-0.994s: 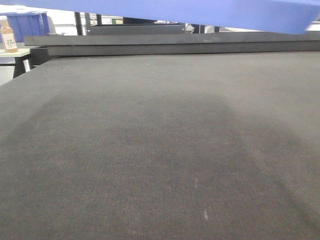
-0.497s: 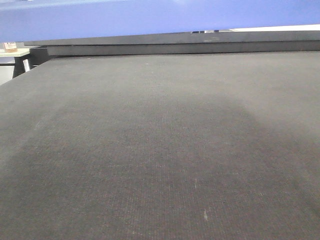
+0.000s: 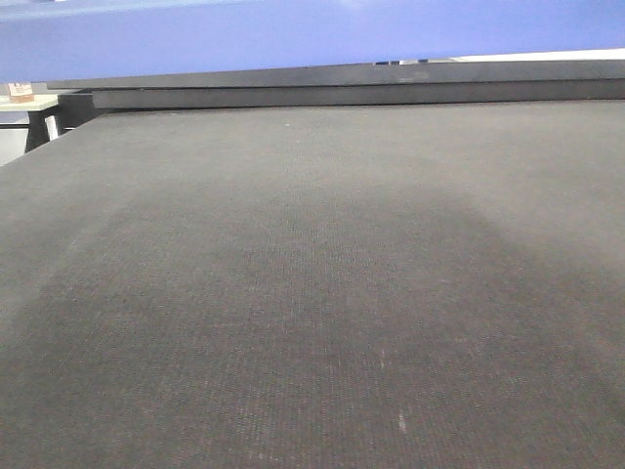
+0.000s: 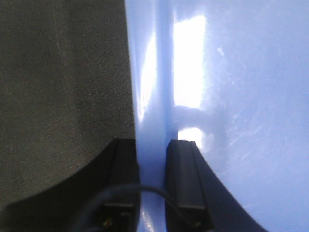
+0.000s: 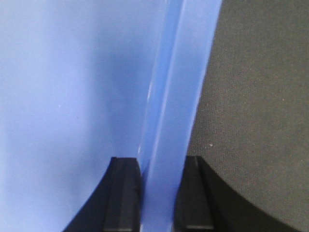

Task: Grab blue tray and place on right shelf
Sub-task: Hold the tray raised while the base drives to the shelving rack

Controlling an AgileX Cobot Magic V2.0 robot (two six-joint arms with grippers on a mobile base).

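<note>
The blue tray (image 3: 293, 34) is held up off the dark table and fills the top strip of the front view, seen from below. In the left wrist view my left gripper (image 4: 152, 147) is shut on the tray's left rim (image 4: 159, 87), one finger outside and one inside. In the right wrist view my right gripper (image 5: 161, 166) is shut on the tray's right rim (image 5: 178, 96) in the same way. The tray's glossy inside (image 4: 251, 96) shows bright reflections. The right shelf is out of view.
The dark fabric-covered table (image 3: 312, 293) spreads below the tray, with a raised black ledge (image 3: 342, 93) along its far edge. A small side table with a bottle (image 3: 21, 96) stands at the far left.
The tray has dropped lower in the front view and levelled out, now covering the blue bins and background behind. It has barely moved in the last half second.
</note>
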